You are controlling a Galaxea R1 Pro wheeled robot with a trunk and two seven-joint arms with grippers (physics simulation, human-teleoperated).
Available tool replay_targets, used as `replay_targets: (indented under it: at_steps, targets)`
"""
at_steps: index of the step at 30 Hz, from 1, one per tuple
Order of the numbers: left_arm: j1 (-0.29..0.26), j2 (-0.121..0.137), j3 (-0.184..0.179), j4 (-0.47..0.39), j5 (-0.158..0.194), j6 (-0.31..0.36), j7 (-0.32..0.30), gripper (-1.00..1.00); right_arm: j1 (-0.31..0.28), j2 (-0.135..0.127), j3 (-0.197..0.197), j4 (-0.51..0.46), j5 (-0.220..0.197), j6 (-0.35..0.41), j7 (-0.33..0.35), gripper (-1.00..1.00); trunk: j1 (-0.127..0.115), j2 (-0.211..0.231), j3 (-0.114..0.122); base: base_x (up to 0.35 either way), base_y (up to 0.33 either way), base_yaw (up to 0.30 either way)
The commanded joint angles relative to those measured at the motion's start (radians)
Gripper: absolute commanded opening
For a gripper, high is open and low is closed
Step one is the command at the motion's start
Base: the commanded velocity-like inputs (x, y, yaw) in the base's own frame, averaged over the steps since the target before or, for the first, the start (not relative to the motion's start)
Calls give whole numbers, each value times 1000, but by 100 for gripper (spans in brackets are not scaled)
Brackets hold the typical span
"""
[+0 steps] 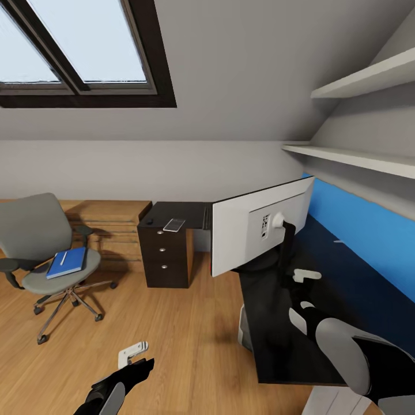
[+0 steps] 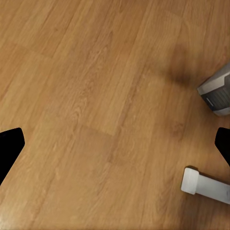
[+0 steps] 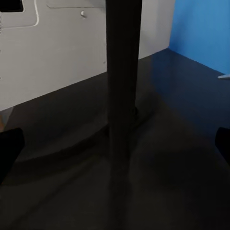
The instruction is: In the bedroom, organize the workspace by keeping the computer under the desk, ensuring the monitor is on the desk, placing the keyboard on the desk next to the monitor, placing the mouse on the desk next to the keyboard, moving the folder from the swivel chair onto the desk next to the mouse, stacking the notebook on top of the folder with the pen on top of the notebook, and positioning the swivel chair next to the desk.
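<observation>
On tabletop (image 1: 346, 276), your right gripper (image 1: 304, 275) sits just behind monitor (image 1: 253, 230) stand (image 3: 122, 86), jaws spread wide, holding nothing; stand between the tips. Monitor stands upright, white back to you. Your left gripper (image 1: 132, 353) hangs low over wood floor (image 2: 96, 96), jaws wide apart, holding nothing. Folder (image 1: 66, 263) lies on chair (image 1: 46, 248) seat, pen (image 1: 62, 257) on top. Notebook (image 1: 174, 225) lies on drawer end of tabletop, well apart from monitor.

1 monitor (image 1: 262, 230), 1 swivel chair (image 1: 40, 242), 1 folder (image 1: 67, 262), 1 pen (image 1: 62, 258), 2 shelves (image 1: 363, 78), 3 drawer knobs (image 1: 162, 249).
</observation>
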State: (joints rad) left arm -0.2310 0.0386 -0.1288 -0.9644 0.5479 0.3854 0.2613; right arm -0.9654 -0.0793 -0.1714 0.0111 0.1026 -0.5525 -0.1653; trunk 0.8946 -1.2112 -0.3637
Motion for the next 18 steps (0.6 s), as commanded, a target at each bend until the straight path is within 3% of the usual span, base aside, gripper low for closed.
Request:
replay_targets:
  at_steps: [1,14,15,18]
  targets:
    - [-1,1,-4,-1,11,2,10,100,-1,0,-7,1,11,-3,-5,100,0,-1,-1,0,0,0]
    - [-1,1,-6,0,8,2,7,100,-1,0,-5,1,11,-3,-5,100,0,-1,-1,0,0,0]
    - [-1,2,-23,1,6,1,7,100,-1,0,-5,1,11,-3,-5,100,0,-1,-1,199,0,0]
    - [-1,3,-27,2,6,1,7,100,-1,0,-5,1,11,-3,-5,100,0,-1,-1,206,0,0]
